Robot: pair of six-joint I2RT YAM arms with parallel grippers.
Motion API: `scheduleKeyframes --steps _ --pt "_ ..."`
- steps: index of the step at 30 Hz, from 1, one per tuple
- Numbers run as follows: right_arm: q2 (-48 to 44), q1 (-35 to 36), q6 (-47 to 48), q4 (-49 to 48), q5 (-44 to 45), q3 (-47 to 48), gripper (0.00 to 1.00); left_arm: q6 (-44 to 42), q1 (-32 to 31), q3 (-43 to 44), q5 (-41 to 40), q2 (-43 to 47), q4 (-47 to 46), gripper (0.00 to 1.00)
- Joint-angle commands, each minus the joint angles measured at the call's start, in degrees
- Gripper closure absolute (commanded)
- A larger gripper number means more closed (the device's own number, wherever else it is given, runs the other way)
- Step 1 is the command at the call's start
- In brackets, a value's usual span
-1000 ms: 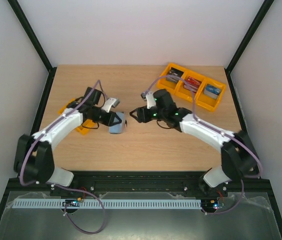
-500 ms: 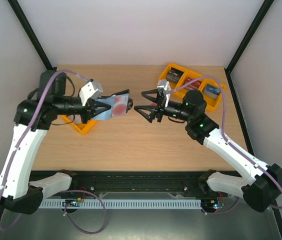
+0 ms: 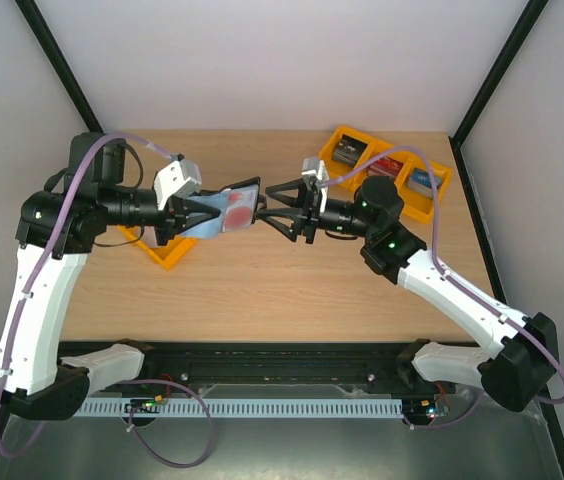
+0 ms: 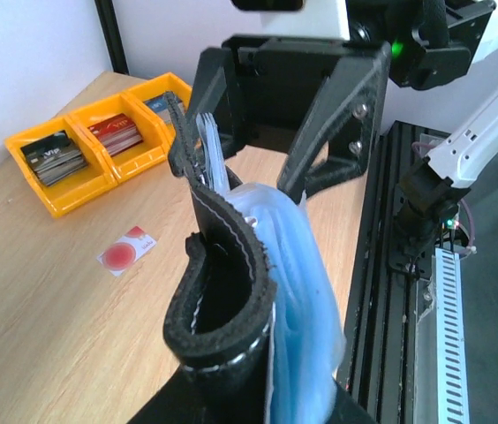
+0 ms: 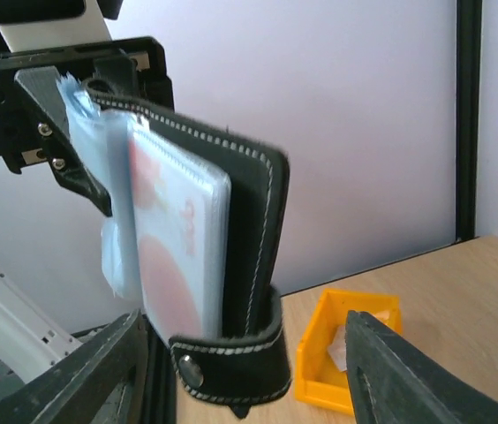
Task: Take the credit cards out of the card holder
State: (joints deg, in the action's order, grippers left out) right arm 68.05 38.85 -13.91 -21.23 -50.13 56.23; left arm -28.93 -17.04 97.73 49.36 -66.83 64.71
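One loose card (image 4: 127,252) is out, flat on the table (image 4: 37,336) beside the yellow trays (image 4: 77,190). At least one more pink card (image 5: 174,256) sits in the clear pocket of the card holder (image 3: 230,210); can't count how many are behind it.

The holder is in mid-air between the two arms, well above the table. Left gripper (image 3: 205,217) is clamped on one end and carries it. The holder's long axis runs from the left gripper straight toward the right gripper (image 3: 270,207), free end pointing at it.

Right fingers (image 5: 390,389) are spread wide, one each side of that free end, holding nothing. There's a clear gap on the black cover side; on the pocket side it's too close to call contact.

Right arm is the puller. My read: it must pinch the card edge only. Catching cover plus pocket would likely drag or twist the holder in the left grip.
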Motion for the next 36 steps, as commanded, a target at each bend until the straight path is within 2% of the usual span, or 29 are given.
scheduleKeyframes --steps 1,5,9,14,21,24,27,30,32,34,36 --pt "0.3 0.2 3.3 0.2 1.6 3.2 0.42 -3.3 0.1 2.5 2.1 0.3 1.9 0.98" --pt "0.2 0.1 6.8 4.4 2.3 6.6 0.44 -5.9 0.0 3.6 1.0 0.2 3.5 0.98" --pt "0.6 0.1 8.7 7.1 1.4 8.8 0.52 -6.7 -0.1 3.9 0.5 0.4 3.8 0.98" --pt "1.7 0.1 9.4 9.0 1.9 9.4 0.53 -7.0 -0.2 4.6 2.1 0.3 4.1 0.98" --pt "2.8 0.6 7.6 6.9 0.2 9.3 0.52 -7.7 -0.1 4.5 3.8 0.1 4.6 0.98" --pt "3.6 1.3 7.6 6.8 -1.7 9.9 0.47 -7.4 -0.1 4.6 3.9 0.1 4.6 0.98" --pt "3.2 1.6 8.8 7.2 -6.1 9.5 0.36 -7.2 -0.2 4.4 3.7 0.2 4.3 0.98" --pt "1.5 1.6 17.3 17.9 -7.0 10.6 0.27 -6.3 -0.1 4.0 2.6 0.5 3.6 0.98" --pt "-0.5 1.5 25.7 24.9 -4.1 10.5 0.22 -5.7 -0.1 3.8 2.2 0.8 3.1 0.98" --pt "-2.0 1.5 28.8 28.7 1.9 9.7 0.16 -5.5 -0.2 3.7 2.3 1.1 3.0 0.98" --pt "-3.0 1.5 29.6 31.1 7.1 9.7 0.05 -5.4 -0.2 3.6 2.6 1.2 3.0 0.98"
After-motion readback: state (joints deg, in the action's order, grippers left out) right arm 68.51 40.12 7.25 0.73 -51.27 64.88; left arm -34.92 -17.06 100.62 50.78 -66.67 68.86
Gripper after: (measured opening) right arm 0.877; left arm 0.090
